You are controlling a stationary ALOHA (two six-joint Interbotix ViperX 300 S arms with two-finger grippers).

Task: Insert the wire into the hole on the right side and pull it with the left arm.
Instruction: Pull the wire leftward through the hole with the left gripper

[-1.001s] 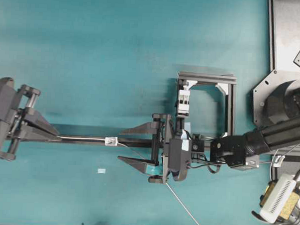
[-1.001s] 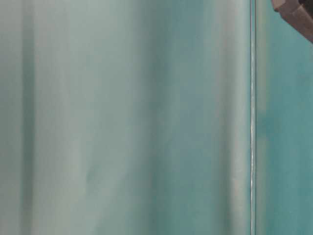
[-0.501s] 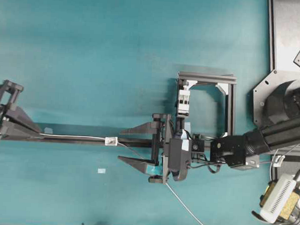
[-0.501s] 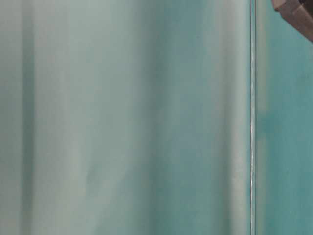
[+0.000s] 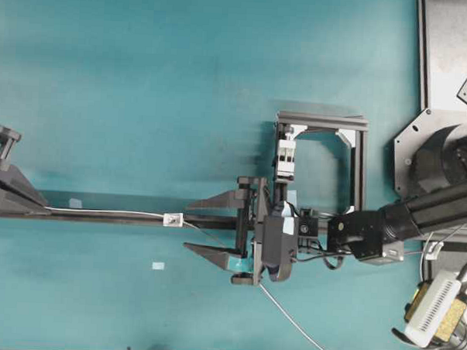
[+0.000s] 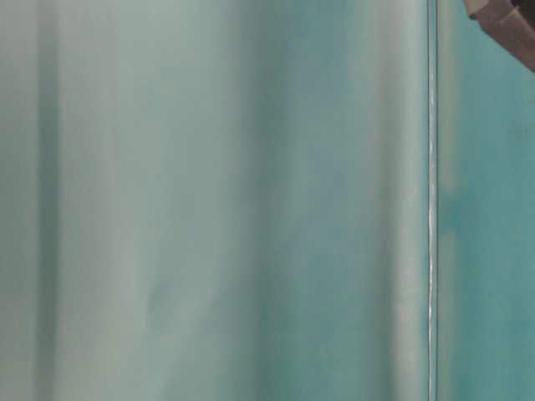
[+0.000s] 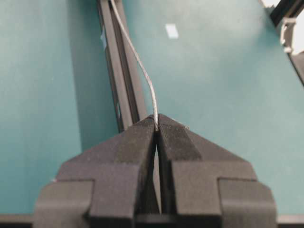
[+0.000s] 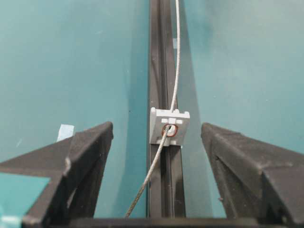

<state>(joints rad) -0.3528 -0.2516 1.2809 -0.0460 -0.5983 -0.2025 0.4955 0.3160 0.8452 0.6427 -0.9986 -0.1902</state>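
My left gripper (image 7: pixel 156 124) sits at the left edge of the tabletop (image 5: pixel 183 80), fingers pressed together with the wire (image 5: pixel 115 212) pinched at their tips. From there the wire runs along the black rail (image 5: pixel 208 220) to the white tab (image 8: pixel 169 126), passes through the hole (image 8: pixel 169 130), and trails toward the tabletop's near edge. My right gripper (image 5: pixel 208 226) stands spread wide astride the rail, just right of the tab, gripping nothing.

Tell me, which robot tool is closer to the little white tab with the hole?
The right tool. Its open fingers sit just right of the white tab. The left tool, shut on the wire, is far off at the left edge.
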